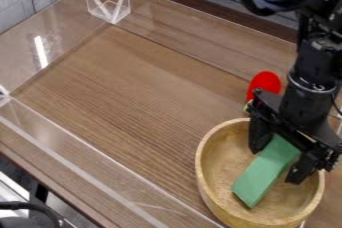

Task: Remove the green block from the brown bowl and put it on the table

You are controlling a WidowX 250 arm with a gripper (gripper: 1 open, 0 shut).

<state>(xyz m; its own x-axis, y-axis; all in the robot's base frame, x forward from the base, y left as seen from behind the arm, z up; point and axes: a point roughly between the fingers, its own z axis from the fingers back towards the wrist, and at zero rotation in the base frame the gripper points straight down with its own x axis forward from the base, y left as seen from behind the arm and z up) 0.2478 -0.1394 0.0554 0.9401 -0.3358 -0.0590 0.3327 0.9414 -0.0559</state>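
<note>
The green block (265,177), a long flat bar, leans tilted inside the brown bowl (214,180) at the lower right of the table (134,92). My black gripper (286,155) points straight down into the bowl. Its fingers stand open on either side of the block's upper end. Whether the pads touch the block I cannot tell. The block's top end is partly hidden behind the fingers.
A red rounded object (265,81) lies on the table just behind the bowl, half hidden by the arm. Clear acrylic walls (54,137) run along the table's left and front edges, with a clear bracket (107,6) at the far corner.
</note>
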